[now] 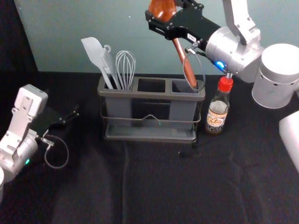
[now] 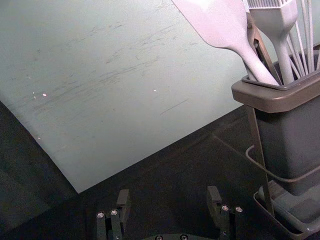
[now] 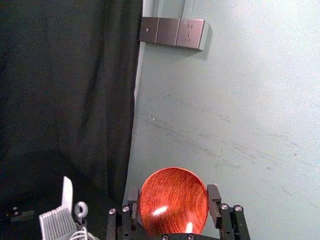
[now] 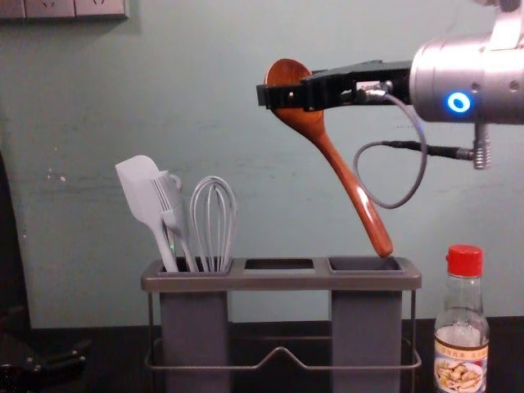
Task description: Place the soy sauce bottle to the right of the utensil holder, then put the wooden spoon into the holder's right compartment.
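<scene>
Black cloth (image 1: 154, 186) below, wooden spoon (image 4: 352, 187) above: straighten first, then lower

Pale green wall (image 4: 74, 221) backs the utensil holder (image 4: 278, 282), whose left compartment carries a spatula (image 4: 139, 190), a brush (image 4: 170, 211) and a whisk (image 4: 214, 214). The soy sauce bottle (image 4: 461, 360) stands upright just beside the holder on its right, so that half of the task looks done.

The right gripper (image 3: 173, 194), high over the holder's right part, is closed around the spoon's bowl, one finger on each side. The handle slants down and to the right, its end at the mouth of the right compartment (image 4: 366, 264); whether it has dipped below the rim I cannot tell. The left gripper (image 2: 168, 197) waits off to the holder's left, fingers wide apart.

Good work here means bringing the handle nearer upright and its end toward the middle of the opening before going down. Lowered at this slant, it could catch the right or back rim and nudge the holder toward the bottle. The round bowl may also pivot between the fingers if the tip meets resistance, so descend slowly. Let go only once the handle is well inside, then back away level, minding the looped cable (image 4: 422, 164) near the handle.
</scene>
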